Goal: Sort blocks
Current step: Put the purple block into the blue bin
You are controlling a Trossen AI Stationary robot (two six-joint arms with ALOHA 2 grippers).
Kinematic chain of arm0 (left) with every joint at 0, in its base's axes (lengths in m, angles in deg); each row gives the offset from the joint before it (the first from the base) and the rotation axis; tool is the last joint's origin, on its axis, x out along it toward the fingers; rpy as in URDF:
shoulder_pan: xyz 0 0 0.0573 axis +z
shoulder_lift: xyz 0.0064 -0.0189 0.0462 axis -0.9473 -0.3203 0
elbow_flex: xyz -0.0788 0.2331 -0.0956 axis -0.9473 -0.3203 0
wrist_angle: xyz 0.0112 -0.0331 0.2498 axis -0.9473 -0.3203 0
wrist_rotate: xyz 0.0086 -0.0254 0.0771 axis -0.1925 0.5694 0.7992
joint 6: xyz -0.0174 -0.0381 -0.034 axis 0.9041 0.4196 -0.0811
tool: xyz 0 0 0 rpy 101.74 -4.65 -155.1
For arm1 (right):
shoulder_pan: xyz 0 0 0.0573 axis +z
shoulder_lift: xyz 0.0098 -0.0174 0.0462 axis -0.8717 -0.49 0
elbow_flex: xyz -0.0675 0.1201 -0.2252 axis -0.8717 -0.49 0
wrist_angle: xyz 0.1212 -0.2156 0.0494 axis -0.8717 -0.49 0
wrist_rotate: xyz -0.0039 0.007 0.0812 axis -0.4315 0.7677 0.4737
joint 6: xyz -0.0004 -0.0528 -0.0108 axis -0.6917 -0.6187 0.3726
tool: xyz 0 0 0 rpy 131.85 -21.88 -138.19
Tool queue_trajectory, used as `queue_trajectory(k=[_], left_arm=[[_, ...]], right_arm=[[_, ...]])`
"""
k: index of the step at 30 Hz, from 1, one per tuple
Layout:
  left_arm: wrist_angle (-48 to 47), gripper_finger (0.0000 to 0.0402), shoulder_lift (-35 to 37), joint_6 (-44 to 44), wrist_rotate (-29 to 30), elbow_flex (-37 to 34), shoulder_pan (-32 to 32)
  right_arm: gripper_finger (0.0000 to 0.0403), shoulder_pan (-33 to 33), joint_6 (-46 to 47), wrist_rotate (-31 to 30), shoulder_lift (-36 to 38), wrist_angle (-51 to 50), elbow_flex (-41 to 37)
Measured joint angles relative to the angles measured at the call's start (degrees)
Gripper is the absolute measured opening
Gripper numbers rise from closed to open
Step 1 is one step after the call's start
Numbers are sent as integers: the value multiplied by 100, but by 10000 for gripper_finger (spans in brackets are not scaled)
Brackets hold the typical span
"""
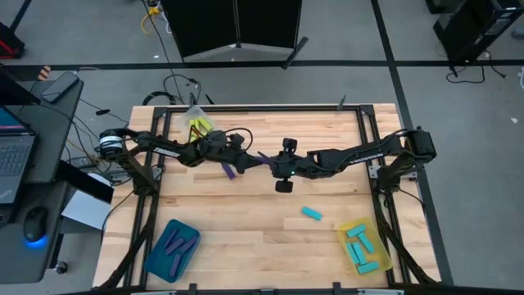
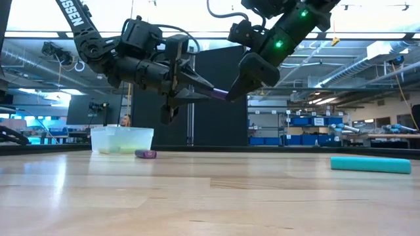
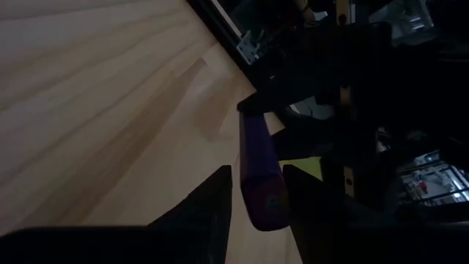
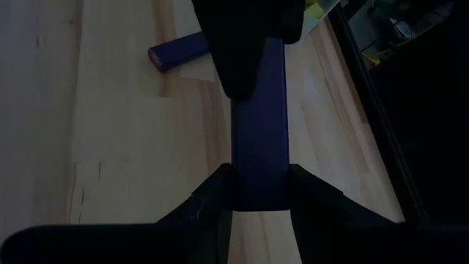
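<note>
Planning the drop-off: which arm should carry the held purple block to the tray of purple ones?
Left: the teal tray lies nearer the left gripper; the right gripper, holding the purple block, would cross over.

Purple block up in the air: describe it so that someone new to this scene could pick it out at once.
Look above the middle of the wooden table, where the two arms meet. The purple block hangs there, the left gripper part open around one end and the right gripper shut on the other. The other purple block lies on the table.
</note>
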Motion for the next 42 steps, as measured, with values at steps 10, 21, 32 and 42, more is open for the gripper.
queue_trajectory(k=[10, 21, 32, 42], left_arm=[[76, 129, 2, 106, -172, 0, 0], [49, 99, 2, 58, -151, 0, 0], [76, 68, 0, -786, -475, 0, 137], [122, 67, 359, -1826, -836, 2, 419]], right_arm=[[113, 2, -45, 97, -2, 9, 0], [113, 2, -116, 90, -2, 18, -2], [157, 13, -234, -217, -2, 48, -2], [238, 37, 33, -1120, 574, -663, -4]])
